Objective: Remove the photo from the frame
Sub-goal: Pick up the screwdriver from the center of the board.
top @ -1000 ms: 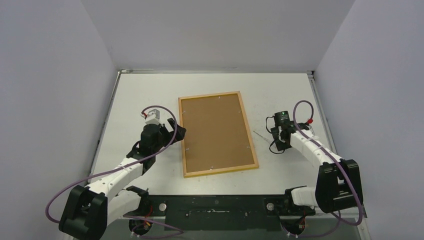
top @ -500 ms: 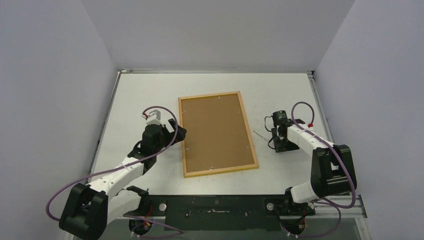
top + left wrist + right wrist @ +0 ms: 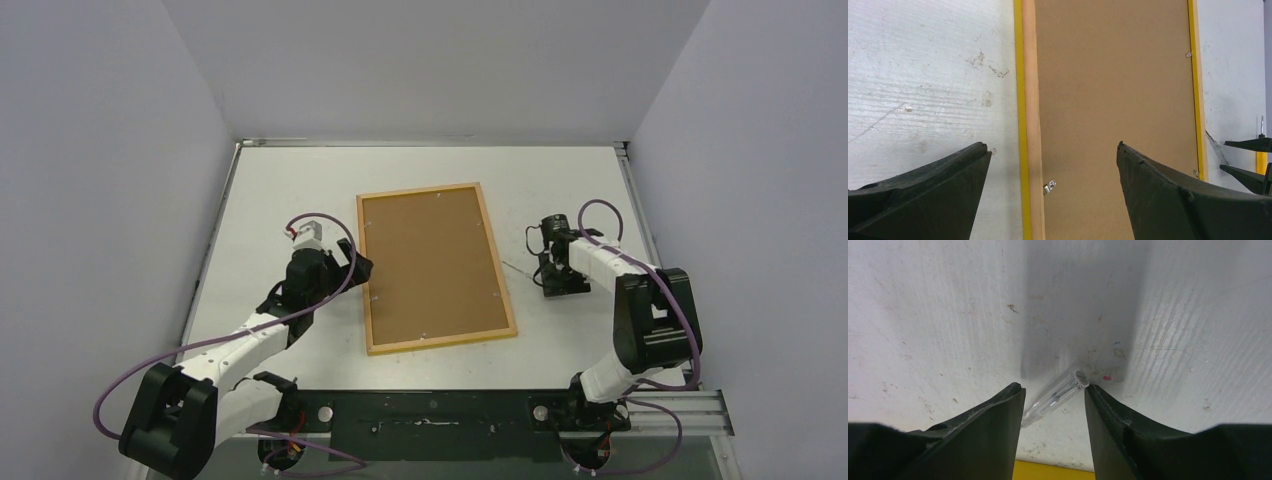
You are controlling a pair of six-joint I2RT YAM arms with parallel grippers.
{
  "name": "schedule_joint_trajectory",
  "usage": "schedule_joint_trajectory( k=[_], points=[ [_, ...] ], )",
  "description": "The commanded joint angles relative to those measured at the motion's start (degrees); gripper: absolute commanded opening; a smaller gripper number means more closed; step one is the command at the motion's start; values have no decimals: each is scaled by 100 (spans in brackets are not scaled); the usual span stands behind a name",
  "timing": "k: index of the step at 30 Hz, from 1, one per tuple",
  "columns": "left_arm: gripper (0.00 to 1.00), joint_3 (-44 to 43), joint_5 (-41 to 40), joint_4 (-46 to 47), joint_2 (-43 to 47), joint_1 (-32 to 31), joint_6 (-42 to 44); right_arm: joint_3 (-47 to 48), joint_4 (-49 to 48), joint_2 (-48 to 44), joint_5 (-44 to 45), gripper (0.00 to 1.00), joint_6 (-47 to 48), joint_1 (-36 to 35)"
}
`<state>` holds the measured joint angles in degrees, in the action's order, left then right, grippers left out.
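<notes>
Mid-counter (image 3: 280, 190), the frame (image 3: 435, 265) lies face down, brown backing up, light wood rim all round, long sides running away from you. Photo is hidden, only the backing shows. A thin yellow edge peeks out along the rim in the left wrist view, and a small metal tab (image 3: 1049, 186) sits on the backing just inside the near left rim.

Your left fingers (image 3: 938, 190) are released, spread wide. They straddle the frame's left long rim: one finger is over bare counter, the other over the backing. Nothing is between them but the rim. Can't tell whether they touch it.

Your right fingers (image 3: 983, 435) point down at the counter just right of the frame, apart from it. They stand partway apart with a clear rod-like piece (image 3: 1055, 395) lying slantwise between the tips. One end sits right at one tip. Can't tell if it's pinched or only bracketed.
</notes>
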<state>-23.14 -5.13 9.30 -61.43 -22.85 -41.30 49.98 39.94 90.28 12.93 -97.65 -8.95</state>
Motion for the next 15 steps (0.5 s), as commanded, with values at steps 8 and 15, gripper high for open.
schedule_joint_trajectory(
  k=[8, 15],
  points=[
    [98, -235, -113, 10, 72, -31, 65, 229, -77, 94, 441, 23, -21, 328],
    [98, -161, 100, 221, 207, -27, 280, 589, -432, -414, 1295, 5, 1112, 464]
  ],
)
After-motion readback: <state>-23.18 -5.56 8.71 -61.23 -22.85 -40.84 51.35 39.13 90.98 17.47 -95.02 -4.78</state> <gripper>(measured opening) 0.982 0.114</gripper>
